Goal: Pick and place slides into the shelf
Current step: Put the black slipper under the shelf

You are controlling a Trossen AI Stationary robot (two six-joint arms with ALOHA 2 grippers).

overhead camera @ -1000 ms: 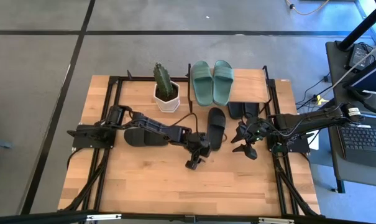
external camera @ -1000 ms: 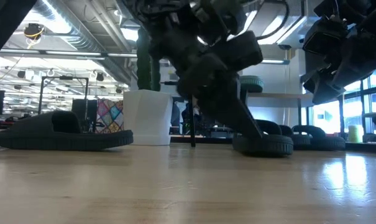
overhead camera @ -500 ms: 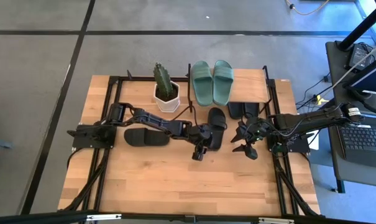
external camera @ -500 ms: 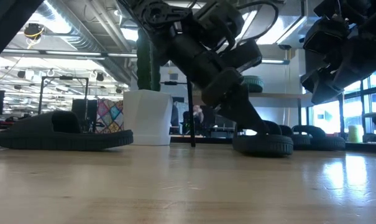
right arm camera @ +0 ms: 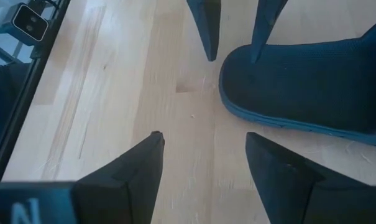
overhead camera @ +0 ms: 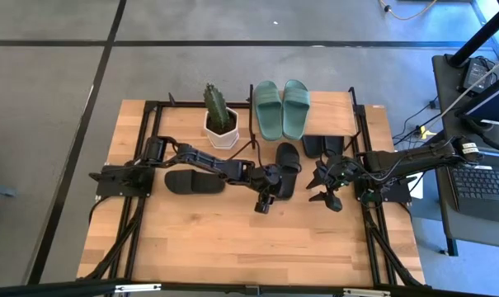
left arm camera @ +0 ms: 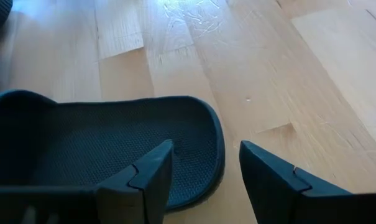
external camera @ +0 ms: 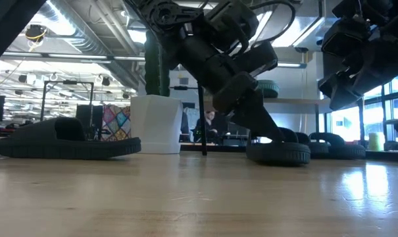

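Observation:
A black slide (overhead camera: 288,169) lies sole-down in the middle of the table. My left gripper (overhead camera: 263,204) is open at its near end; in the left wrist view the gripper (left arm camera: 206,146) straddles the rim of the slide (left arm camera: 113,149). A second black slide (overhead camera: 194,181) lies flat to the left. The sage-green pair (overhead camera: 282,109) sits on the shelf's top board (overhead camera: 336,111), and two black slides (overhead camera: 323,146) lie under it. My right gripper (overhead camera: 323,196) hangs open above the table, right of the middle slide. My left gripper comes slanting down from the near left at the slide's rounded near end (left arm camera: 215,143). One finger (left arm camera: 153,168) is over the footbed and the other (left arm camera: 265,171) is outside the rim. I cannot tell whether either touches. The slide lies flat on the table.
A white pot with a cactus (overhead camera: 220,124) stands left of the shelf, behind the left arm. Black frame rails (overhead camera: 366,157) run along both table sides. Bare wood (overhead camera: 257,247) lies toward the near edge. A laptop (overhead camera: 480,177) sits beyond the right edge.
My left gripper has moved toward the far right to the near end of the middle black slide. The slide and my right gripper have stayed where they were.

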